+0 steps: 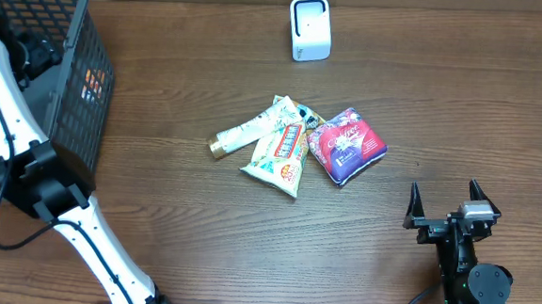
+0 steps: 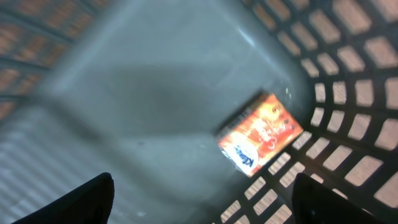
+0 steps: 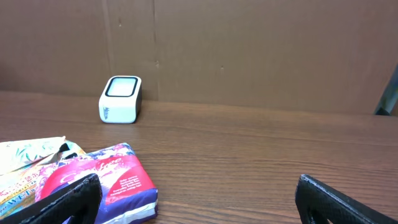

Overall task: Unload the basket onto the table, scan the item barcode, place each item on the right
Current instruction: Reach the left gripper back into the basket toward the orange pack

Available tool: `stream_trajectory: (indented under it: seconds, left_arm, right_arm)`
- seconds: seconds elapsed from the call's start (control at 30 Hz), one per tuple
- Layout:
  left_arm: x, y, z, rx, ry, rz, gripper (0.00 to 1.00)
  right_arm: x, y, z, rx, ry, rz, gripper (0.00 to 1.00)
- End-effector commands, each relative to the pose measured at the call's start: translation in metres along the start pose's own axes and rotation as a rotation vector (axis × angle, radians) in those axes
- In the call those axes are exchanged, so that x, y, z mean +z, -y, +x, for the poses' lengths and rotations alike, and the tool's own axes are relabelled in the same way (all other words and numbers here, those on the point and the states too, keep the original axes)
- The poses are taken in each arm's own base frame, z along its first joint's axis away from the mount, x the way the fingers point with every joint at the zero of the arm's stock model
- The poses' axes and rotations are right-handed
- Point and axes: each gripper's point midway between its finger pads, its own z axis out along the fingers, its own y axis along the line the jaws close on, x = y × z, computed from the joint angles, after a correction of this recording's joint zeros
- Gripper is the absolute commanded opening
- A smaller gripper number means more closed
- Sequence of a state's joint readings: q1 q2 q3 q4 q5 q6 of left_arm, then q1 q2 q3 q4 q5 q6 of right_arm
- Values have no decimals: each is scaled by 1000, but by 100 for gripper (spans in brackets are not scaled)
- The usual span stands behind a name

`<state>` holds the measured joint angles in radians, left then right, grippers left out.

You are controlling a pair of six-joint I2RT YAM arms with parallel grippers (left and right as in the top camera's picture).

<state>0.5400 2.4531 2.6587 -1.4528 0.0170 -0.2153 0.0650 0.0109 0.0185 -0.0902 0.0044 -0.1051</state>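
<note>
A white barcode scanner [image 1: 310, 29] stands at the back of the table, also seen in the right wrist view as the scanner [image 3: 120, 99]. Mid-table lie a tube [image 1: 242, 134], a green-and-white packet [image 1: 280, 155] and a pink-and-purple pack [image 1: 347, 145]. My left arm reaches into the black basket [image 1: 94, 42]. There my left gripper [image 2: 202, 205] hangs open above the basket floor, with an orange tissue pack [image 2: 260, 132] lying ahead of it by the mesh wall. My right gripper [image 1: 447, 205] stands open near the front right, nothing between its fingers, and the pink pack [image 3: 102, 180] lies ahead to its left.
The basket's mesh walls [image 2: 348, 81] close in on the left gripper's right side. A brown cardboard wall [image 3: 249, 50] backs the table behind the scanner. The tube and packs lie between the basket and the right arm.
</note>
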Motion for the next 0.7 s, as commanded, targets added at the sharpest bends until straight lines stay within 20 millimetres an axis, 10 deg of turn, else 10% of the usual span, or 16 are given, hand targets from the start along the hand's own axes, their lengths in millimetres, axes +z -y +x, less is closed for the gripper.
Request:
stream_trajectory:
  seconds: [0.0,0.67]
  left_arm:
    - [32,17,18,103,-87,19,85]
    - [103,37,45,185,-207,21,87]
  right_arm:
    - [0,1,2,-4,4,6,100]
    - [0,1,2,-4,4,7,100]
